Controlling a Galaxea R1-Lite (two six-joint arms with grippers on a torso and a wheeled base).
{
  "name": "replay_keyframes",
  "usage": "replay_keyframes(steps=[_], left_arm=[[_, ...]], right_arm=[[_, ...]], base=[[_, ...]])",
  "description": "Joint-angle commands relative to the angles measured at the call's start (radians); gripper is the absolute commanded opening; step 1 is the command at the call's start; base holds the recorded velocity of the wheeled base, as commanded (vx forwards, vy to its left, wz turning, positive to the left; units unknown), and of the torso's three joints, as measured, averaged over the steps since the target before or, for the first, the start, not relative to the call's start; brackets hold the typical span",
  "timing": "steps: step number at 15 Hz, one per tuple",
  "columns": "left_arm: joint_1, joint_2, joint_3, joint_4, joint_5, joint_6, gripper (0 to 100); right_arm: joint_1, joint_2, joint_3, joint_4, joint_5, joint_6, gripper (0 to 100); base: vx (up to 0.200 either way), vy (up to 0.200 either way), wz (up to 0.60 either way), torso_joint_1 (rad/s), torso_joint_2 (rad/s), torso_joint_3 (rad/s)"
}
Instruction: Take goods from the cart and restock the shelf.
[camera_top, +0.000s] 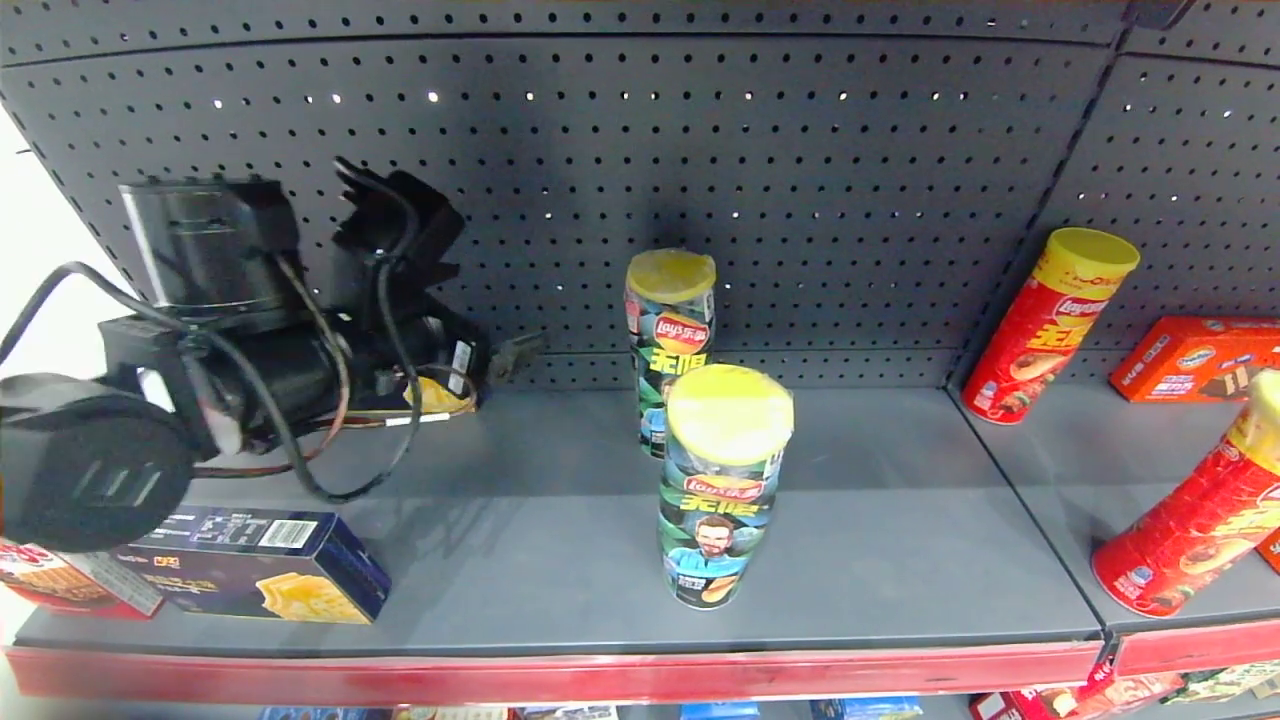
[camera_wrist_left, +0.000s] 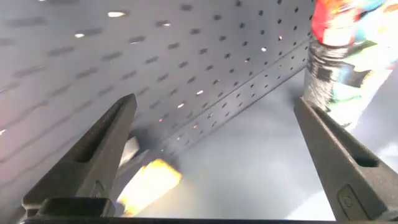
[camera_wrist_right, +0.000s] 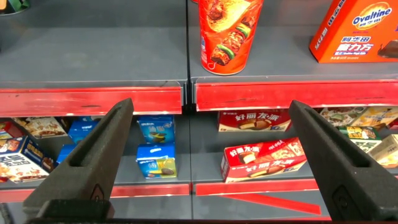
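Two chip cans with yellow lids stand upright mid-shelf, the front can (camera_top: 722, 488) just ahead of the rear can (camera_top: 668, 340). My left arm (camera_top: 250, 370) lies low over the left part of the grey shelf (camera_top: 900, 540), by the pegboard back. The left gripper (camera_wrist_left: 214, 102) is open with nothing between its fingers, and a can (camera_wrist_left: 333, 68) stands beyond one finger. My right gripper (camera_wrist_right: 211, 106) is open and holds nothing. It faces lower shelves, above which a can printed with skewers (camera_wrist_right: 225, 34) stands near a red shelf edge (camera_wrist_right: 292, 93).
A blue box (camera_top: 265, 580) and a red box (camera_top: 60, 585) lie at the shelf's front left. The adjoining bay on the right holds two red cans (camera_top: 1050, 325) (camera_top: 1190, 530) and an orange box (camera_top: 1190, 358). Boxed goods (camera_wrist_right: 155, 152) (camera_wrist_right: 264, 158) fill the lower shelves.
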Motion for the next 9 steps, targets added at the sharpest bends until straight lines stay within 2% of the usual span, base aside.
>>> replay_keyframes(steps=[1, 3, 5, 7, 9], left_arm=[[0.006, -0.287, 0.203, -0.015, 0.05, -0.028, 100], [0.012, -0.425, 0.332, -0.013, 0.078, -0.067, 100], [0.033, -0.562, 0.476, -0.013, 0.076, -0.109, 100], [0.058, -0.666, 0.573, -0.015, 0.071, -0.146, 100], [0.062, -0.717, 0.623, -0.015, 0.073, -0.166, 100]], right_arm=[[0.001, 0.0, 0.0, 0.0, 0.0, 0.0, 100], [0.001, 0.0, 0.0, 0.0, 0.0, 0.0, 100], [0.001, 0.002, 0.0, 0.0, 0.025, -0.003, 100], [0.001, 0.002, 0.0, 0.0, 0.026, -0.002, 100], [0.008, 0.005, -0.002, 0.0, 0.046, -0.002, 100]], base=[[0.0, 0.0, 0.0, 0.0, 0.0, 0.0], [0.0, 0.0, 0.0, 0.0, 0.0, 0.0], [0.0, 0.0, 0.0, 0.0, 0.0, 0.0], [0.0, 0.0, 0.0, 0.0, 0.0, 0.0], [0.0, 0.0, 0.0, 0.0, 0.0, 0.0]])
